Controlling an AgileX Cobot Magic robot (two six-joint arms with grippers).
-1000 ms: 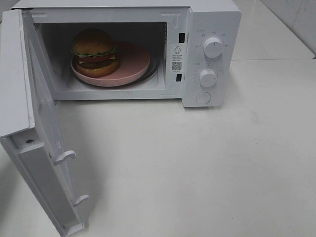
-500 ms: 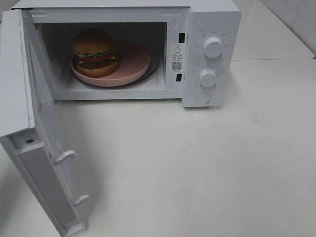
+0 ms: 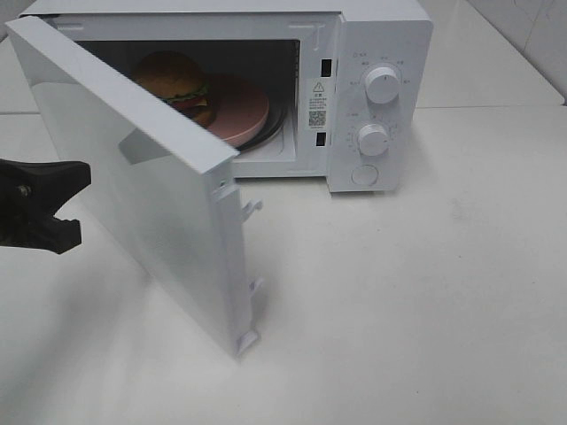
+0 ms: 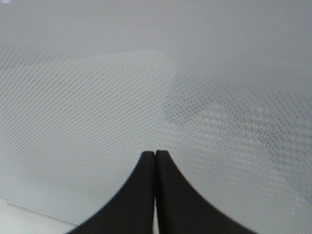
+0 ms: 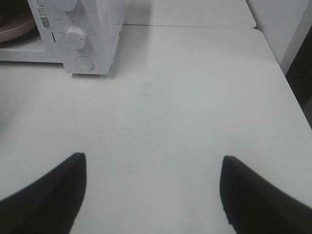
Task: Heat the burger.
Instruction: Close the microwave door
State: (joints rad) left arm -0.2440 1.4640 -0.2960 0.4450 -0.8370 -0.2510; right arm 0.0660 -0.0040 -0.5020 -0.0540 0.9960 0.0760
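Two steps are seemingly remaining, shutting and dial-setting: the burger is sitting on the pink plate inside the microwave, the left gripper, clenched empty, is nosing the half-shut door, the right gripper is hanging spread, empty.

The microwave and its door are seen in white, the door being covered by a fine pattern of grey dots (clearest in the left wrist view). A golden-brown bun, green lettuce and red tomato are shown on the burger. The plate is coloured pink, the tabletop off-white, the left hand and right hand black.
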